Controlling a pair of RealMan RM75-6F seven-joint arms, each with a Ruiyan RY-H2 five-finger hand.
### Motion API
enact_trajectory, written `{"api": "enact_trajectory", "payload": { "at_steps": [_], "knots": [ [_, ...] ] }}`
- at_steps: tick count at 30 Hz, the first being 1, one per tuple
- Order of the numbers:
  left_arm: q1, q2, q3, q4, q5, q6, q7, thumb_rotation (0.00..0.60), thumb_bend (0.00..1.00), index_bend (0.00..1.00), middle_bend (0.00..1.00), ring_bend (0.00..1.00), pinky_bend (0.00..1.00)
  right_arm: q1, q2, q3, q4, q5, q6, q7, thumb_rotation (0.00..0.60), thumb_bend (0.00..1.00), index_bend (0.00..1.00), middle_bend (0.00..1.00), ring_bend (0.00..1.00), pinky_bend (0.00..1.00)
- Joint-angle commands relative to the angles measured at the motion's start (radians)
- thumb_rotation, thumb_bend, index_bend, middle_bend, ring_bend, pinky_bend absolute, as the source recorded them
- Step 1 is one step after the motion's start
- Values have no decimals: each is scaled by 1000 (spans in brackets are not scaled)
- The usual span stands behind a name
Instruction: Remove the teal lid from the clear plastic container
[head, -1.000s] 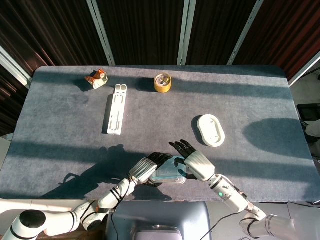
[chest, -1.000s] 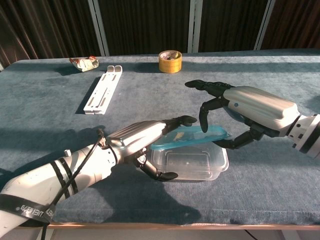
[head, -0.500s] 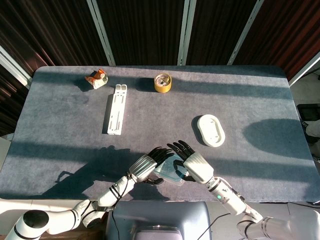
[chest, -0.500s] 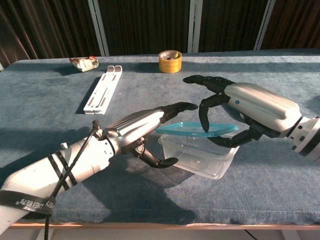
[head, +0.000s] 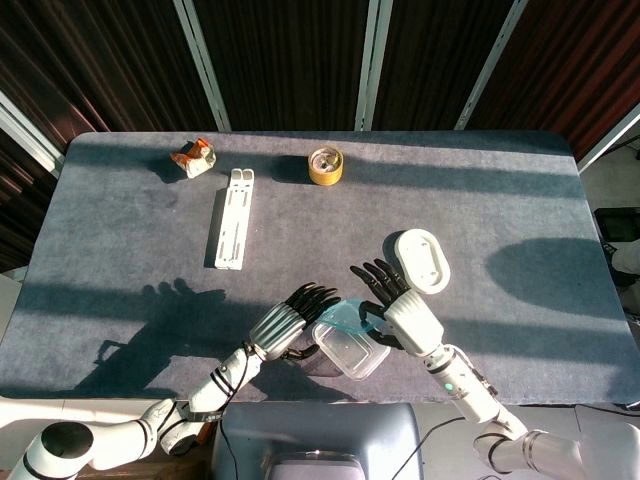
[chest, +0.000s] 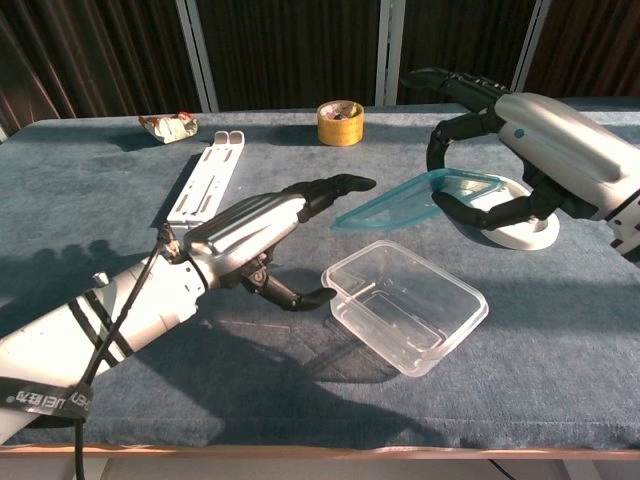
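A grey felt-like cloth covers the table (chest: 90, 200); near the front edge sits the clear plastic container (chest: 405, 305), rectangular, lidless; the left hand (chest: 265, 240) touches its left rim, fingers apart, holding nothing; the right hand (chest: 510, 150) pinches the thin teal lid (chest: 420, 197) aloft, tilted; behind lies a white oval dish (chest: 520, 232).

We note a table (head: 120, 250) covered in grey felt, with the clear plastic container (chest: 405, 305) resting on it, lidless, just beside the left hand (chest: 262, 238) and to the left of the right hand (chest: 520, 140). A white oval dish (head: 424, 259) lies just beyond the right hand. Well beyond the left hand lie a white slotted bar (head: 233, 218), a yellow tape roll (head: 325, 165) and a crumpled wrapper (head: 193, 157).
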Motion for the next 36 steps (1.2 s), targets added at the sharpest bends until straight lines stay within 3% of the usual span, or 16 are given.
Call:
{"api": "enact_trajectory", "payload": {
  "at_steps": [1, 8, 17, 25, 27, 29, 32, 36],
  "knots": [
    [20, 39, 0, -22, 6, 35, 20, 600, 271, 0, 0, 0, 0, -6, 15, 32, 18, 11, 38, -8, 600, 539, 766, 163, 0, 0],
    [73, 137, 20, -95, 18, 113, 7, 600, 272, 0, 0, 0, 0, -8, 76, 72, 65, 44, 54, -62, 600, 540, 767, 163, 0, 0],
    [169, 271, 88, -183, 10, 148, 76, 600, 272, 0, 0, 0, 0, -32, 43, 5, 262, 52, -17, -83, 600, 539, 743, 163, 0, 0],
    [247, 391, 117, -293, -42, 143, 125, 600, 272, 0, 0, 0, 0, -49, -36, -62, 396, 44, -86, -96, 600, 540, 508, 156, 0, 0],
    [270, 405, 124, -294, -45, 156, 118, 600, 272, 0, 0, 0, 0, -57, -31, -80, 392, 44, -109, -87, 600, 540, 392, 121, 0, 0],
    [292, 415, 131, -292, -44, 171, 104, 600, 271, 0, 0, 0, 0, -66, -7, -100, 358, 44, -133, -69, 600, 514, 269, 74, 0, 0],
    [319, 429, 140, -290, -32, 199, 81, 600, 272, 0, 0, 0, 0, -82, 50, -125, 274, 47, -156, -44, 600, 397, 90, 13, 0, 0],
    [346, 449, 148, -292, -16, 229, 72, 600, 271, 0, 0, 0, 0, -104, 144, -152, 150, 58, -185, -62, 600, 306, 5, 0, 0, 0]
  ]
}}
